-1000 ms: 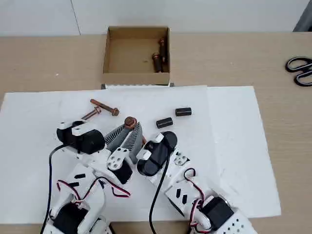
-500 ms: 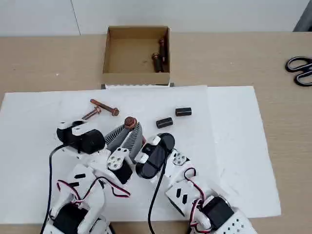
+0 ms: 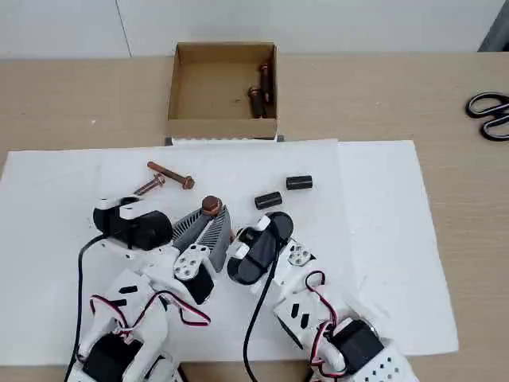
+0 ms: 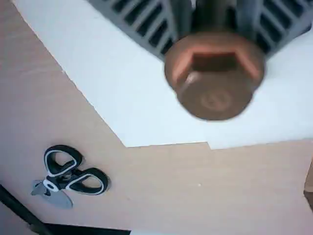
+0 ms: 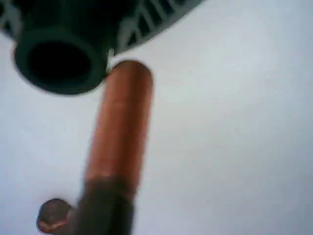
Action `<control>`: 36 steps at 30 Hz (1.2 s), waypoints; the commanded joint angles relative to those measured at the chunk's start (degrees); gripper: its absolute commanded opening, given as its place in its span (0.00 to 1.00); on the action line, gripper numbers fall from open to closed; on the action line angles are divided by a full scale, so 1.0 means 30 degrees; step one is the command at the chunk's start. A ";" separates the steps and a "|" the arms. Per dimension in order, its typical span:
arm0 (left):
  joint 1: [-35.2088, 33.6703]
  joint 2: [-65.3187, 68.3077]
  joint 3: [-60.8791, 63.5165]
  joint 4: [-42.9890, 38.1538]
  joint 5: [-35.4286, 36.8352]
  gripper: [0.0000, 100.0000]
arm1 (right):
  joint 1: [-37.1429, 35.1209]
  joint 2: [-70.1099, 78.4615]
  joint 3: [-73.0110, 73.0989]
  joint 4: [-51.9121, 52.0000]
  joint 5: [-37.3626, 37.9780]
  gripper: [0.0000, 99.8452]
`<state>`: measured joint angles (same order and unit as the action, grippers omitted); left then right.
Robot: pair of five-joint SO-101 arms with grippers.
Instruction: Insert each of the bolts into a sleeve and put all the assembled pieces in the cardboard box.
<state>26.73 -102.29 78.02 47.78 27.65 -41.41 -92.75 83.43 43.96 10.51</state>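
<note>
My left gripper (image 3: 210, 216) is shut on a copper bolt (image 3: 211, 204), whose hex head (image 4: 214, 73) points toward the cardboard box (image 3: 182, 86). My right gripper (image 5: 73, 19) is shut on a black sleeve (image 5: 58, 61) with its open end facing out. The bolt's shank (image 5: 122, 127) lies beside that opening, its tip at the rim, not inside. In the high view the right arm (image 3: 259, 247) sits close beside the left gripper. Two loose bolts (image 3: 169, 175) (image 3: 149, 185) and two loose sleeves (image 3: 268, 200) (image 3: 299, 182) lie on the white sheet. Assembled pieces (image 3: 259, 89) rest in the box.
Scissors (image 3: 489, 114) lie on the wooden table at the far right, off the white sheet (image 3: 374, 215). The scissors (image 4: 68, 176) also show in the left wrist view. The box stands just beyond the sheet's far edge.
The right arm dipped toward the left gripper, then shifted slightly back to the right. The bolt head in the left gripper sank a little toward the front.
</note>
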 commanded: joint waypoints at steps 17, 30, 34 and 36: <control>0.0088 -0.0176 0.0015 -0.2462 -0.0029 0.00 | -0.0571 -0.0337 -0.0234 -0.0513 0.0088 0.00; 0.0000 -0.0176 0.0982 -0.2520 0.1172 0.00 | -0.0601 -0.0337 -0.0293 -0.0513 0.0059 0.00; -0.0029 -0.0176 0.1949 -0.3634 0.1172 0.00 | -0.0806 -0.0337 -0.0293 -0.0513 0.0059 0.00; -0.0029 -0.0176 0.2271 -0.4337 0.1172 0.00 | -0.1099 -0.0337 -0.0293 -0.0513 0.0059 0.00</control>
<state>26.90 -102.20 84.44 38.29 30.99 -43.60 -92.75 83.52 43.96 10.51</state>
